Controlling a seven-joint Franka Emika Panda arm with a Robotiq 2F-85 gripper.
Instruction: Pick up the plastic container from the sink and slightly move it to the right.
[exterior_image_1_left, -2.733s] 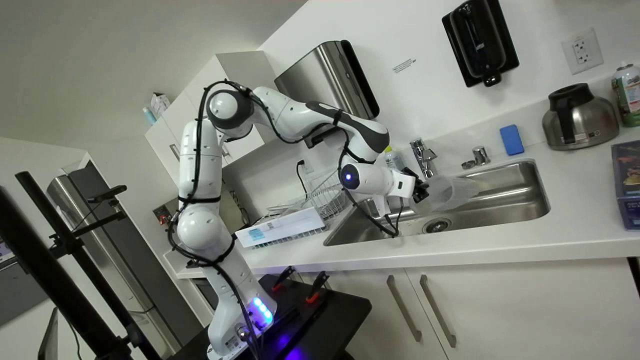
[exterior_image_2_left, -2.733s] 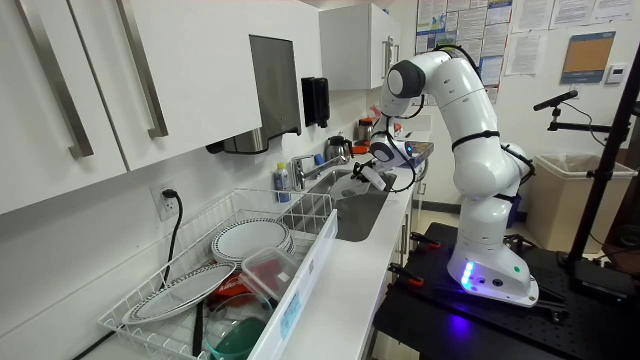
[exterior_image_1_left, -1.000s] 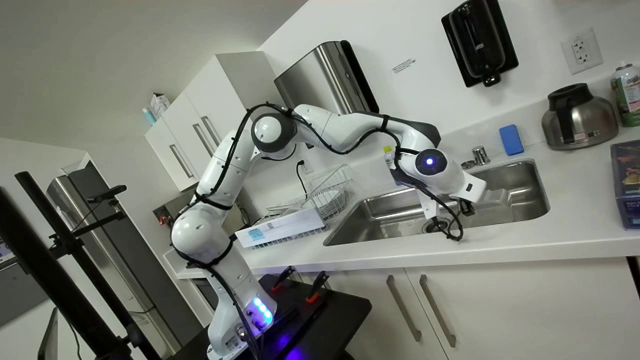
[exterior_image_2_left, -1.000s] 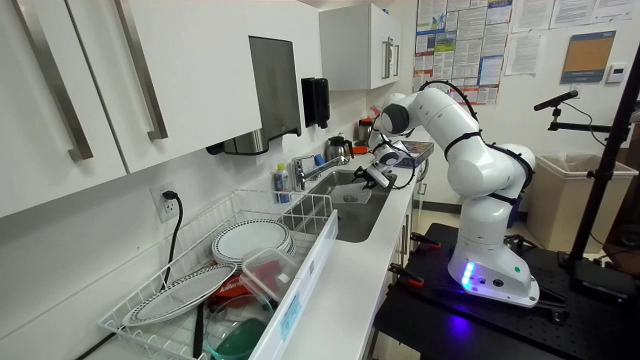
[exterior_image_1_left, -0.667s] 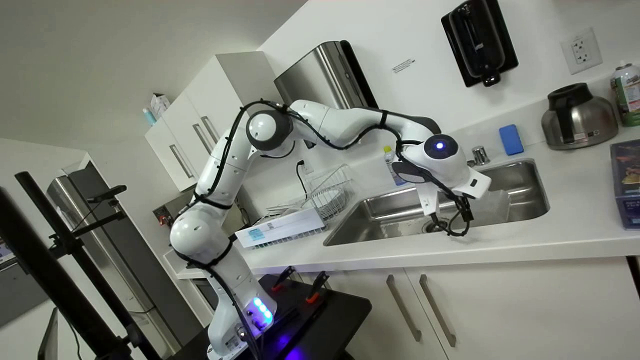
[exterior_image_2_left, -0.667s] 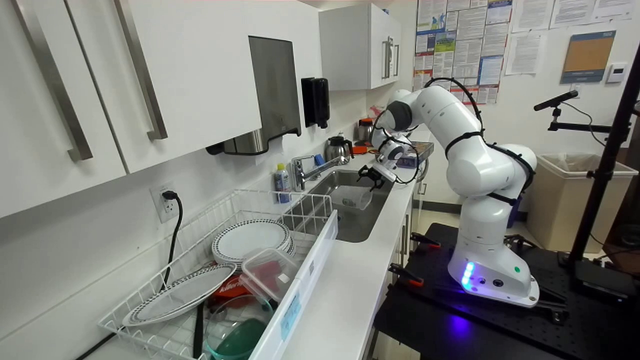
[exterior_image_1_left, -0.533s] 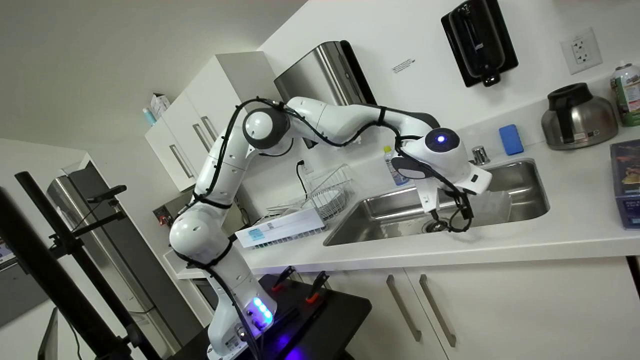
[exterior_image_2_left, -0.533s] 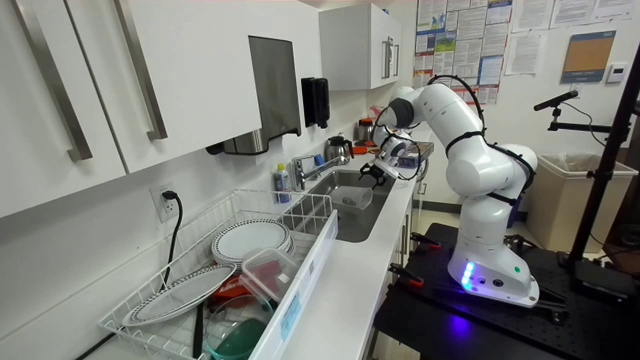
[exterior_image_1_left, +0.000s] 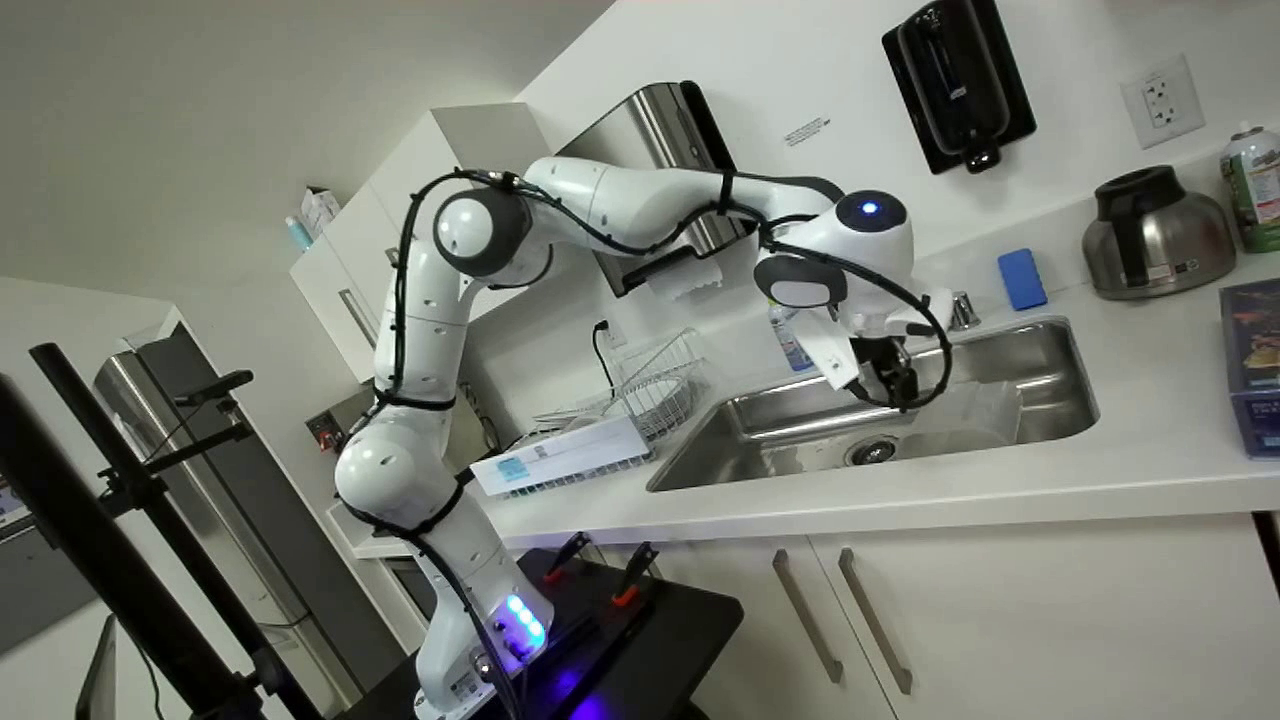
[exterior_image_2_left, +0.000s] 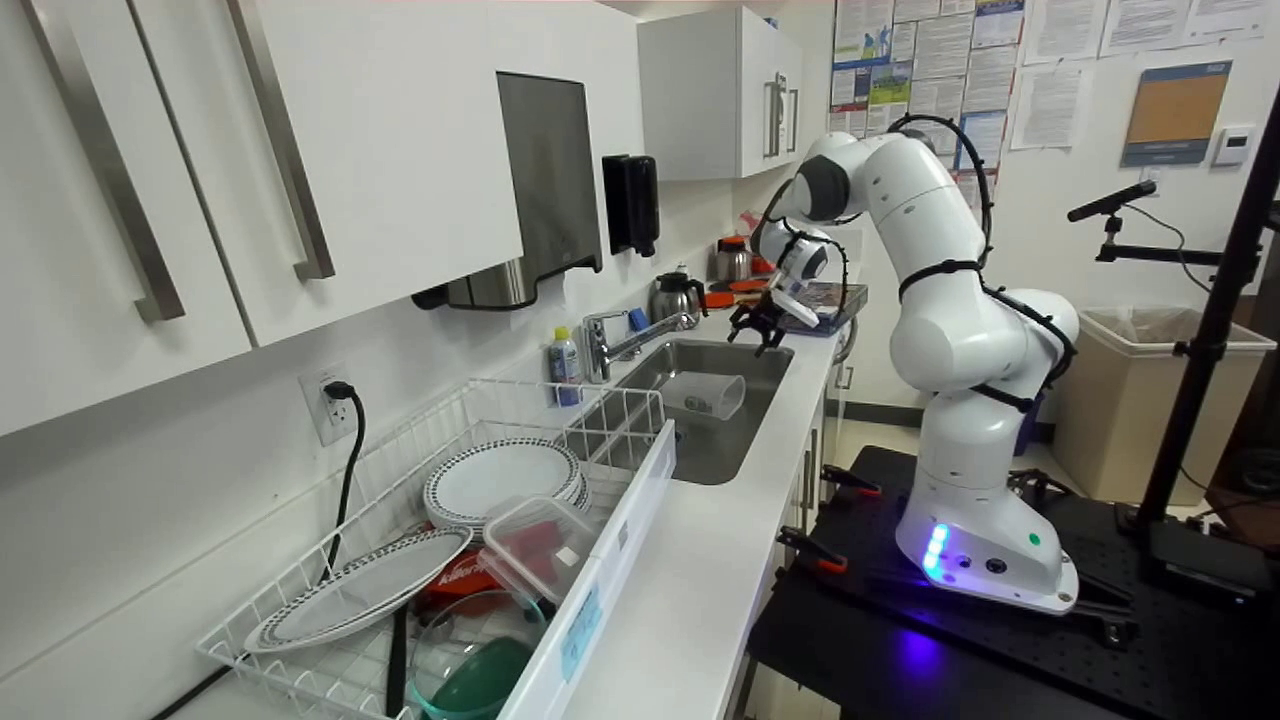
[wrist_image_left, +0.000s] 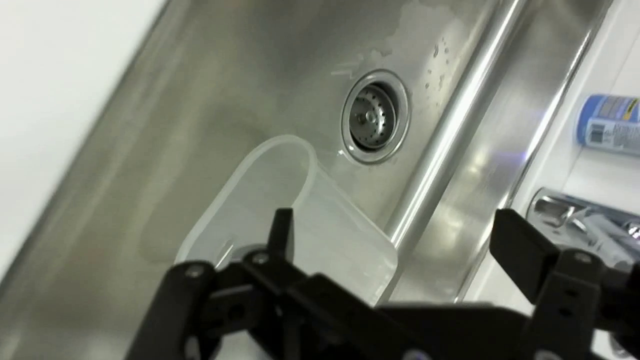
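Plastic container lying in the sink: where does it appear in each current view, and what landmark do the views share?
In an exterior view: plastic container, right of center, just below mid-height.
In an exterior view: plastic container, slightly right of center, slightly below mid-height.
Wrist view: plastic container, lower middle, partly behind the end effector.
Shared landmark: blue bottle, seen in all three.

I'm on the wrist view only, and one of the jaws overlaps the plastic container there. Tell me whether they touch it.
Observer: They don't: in an exterior view the jaws hang clear above the plastic container.
Operator: Name something behind the sink, outside my picture.
Observer: What looks like a blue sponge stands there.
Operator: Now report what's beyond the drain, past my picture's edge.
Observer: A stack of white plates with patterned rims.
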